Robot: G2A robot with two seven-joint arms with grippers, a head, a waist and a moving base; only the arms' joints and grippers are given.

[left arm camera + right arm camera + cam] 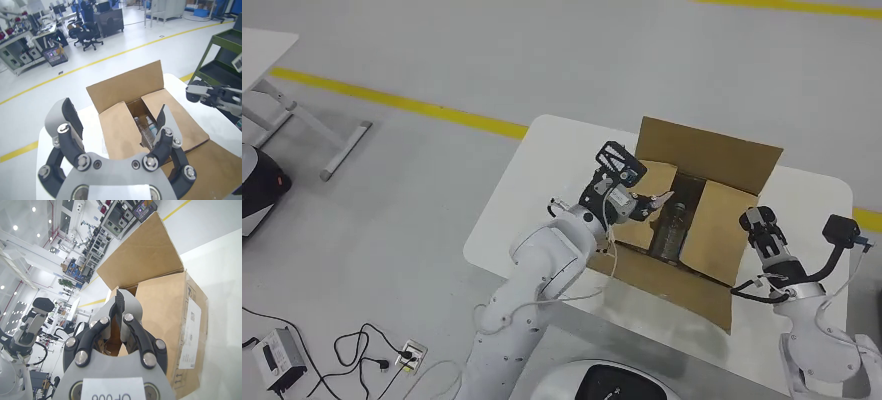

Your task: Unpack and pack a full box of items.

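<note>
An open cardboard box [712, 285] stands on the white table [532, 190], its far flap upright. A clear bottle [145, 132] and a white spray bottle with a teal label [152, 128] lie in the gap between the two inner flaps. The bottles [674, 232] also show from the top. My left gripper [647, 203] hovers open and empty over the box's left inner flap [119, 128]; the same gripper [115, 117] spans that flap and the gap. My right gripper [760, 226] is shut beside the outer edge of the right flap [722, 228], apart from it; its pads [118, 303] are pressed together.
The box takes up most of the table's middle and right; bare tabletop lies to its left [88, 121]. A green metal cart [223, 56] stands beyond the table on the right arm's side. Yellow floor lines [402, 103] run past the table.
</note>
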